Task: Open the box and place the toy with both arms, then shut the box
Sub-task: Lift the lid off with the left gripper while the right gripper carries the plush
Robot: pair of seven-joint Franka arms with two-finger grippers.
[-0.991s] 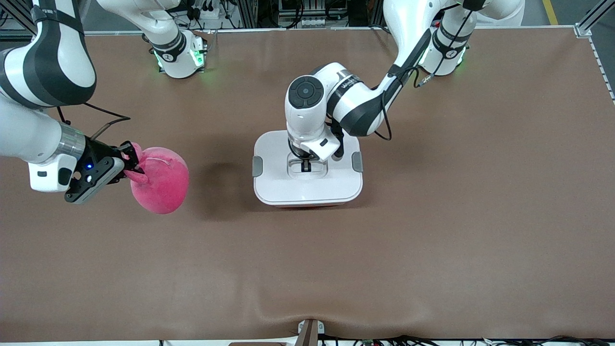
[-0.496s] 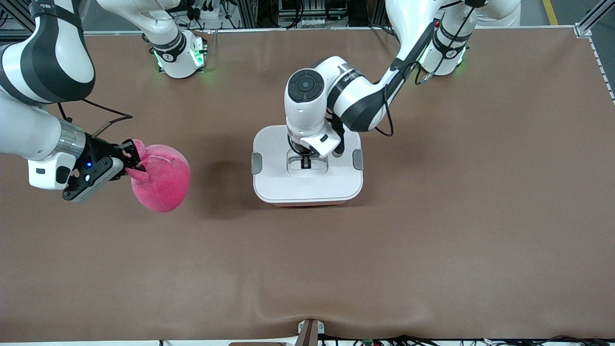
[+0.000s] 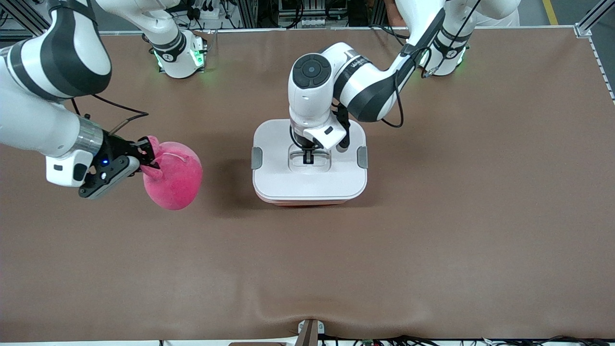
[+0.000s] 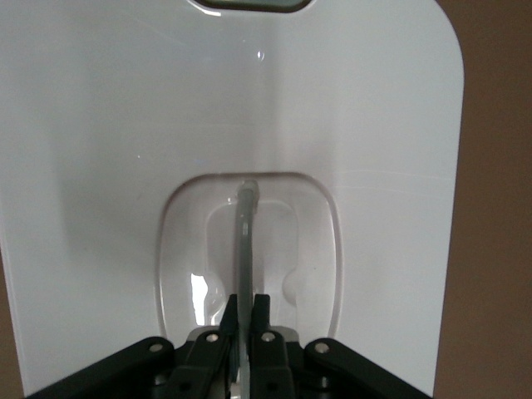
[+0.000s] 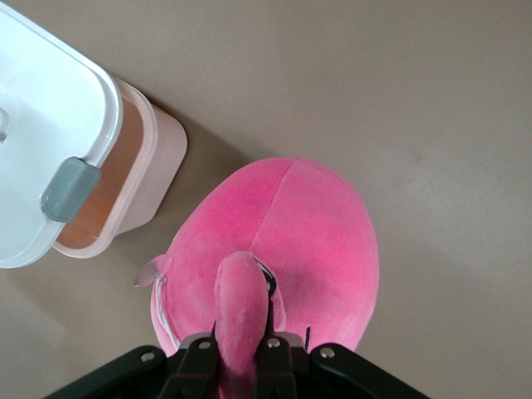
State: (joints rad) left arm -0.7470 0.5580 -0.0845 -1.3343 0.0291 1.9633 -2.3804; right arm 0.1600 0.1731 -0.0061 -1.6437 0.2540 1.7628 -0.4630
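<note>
The box stands mid-table. Its white lid (image 3: 288, 182) hangs a little above the pink tub (image 3: 307, 201), whose rim shows under the lid's near edge. My left gripper (image 3: 308, 158) is shut on the lid's clear handle (image 4: 246, 241), which runs between the fingertips of the left gripper (image 4: 244, 312). Grey clips (image 3: 256, 158) sit on both lid sides. The hot-pink plush toy (image 3: 175, 175) hangs from my right gripper (image 3: 149, 156), over the table toward the right arm's end. The right gripper (image 5: 241, 341) is shut on a floppy ear (image 5: 241, 291). The raised lid (image 5: 41, 125) and tub (image 5: 141, 183) show beside the toy.
Both arm bases with green lights (image 3: 180, 55) (image 3: 444, 53) stand along the table edge farthest from the front camera. The brown cloth has a fold (image 3: 307, 315) at the near edge. Bare cloth lies between toy and box.
The left gripper has raised the lid by its handle, so the pink tub now shows beneath. The right gripper has carried the toy a little toward the box.
</note>
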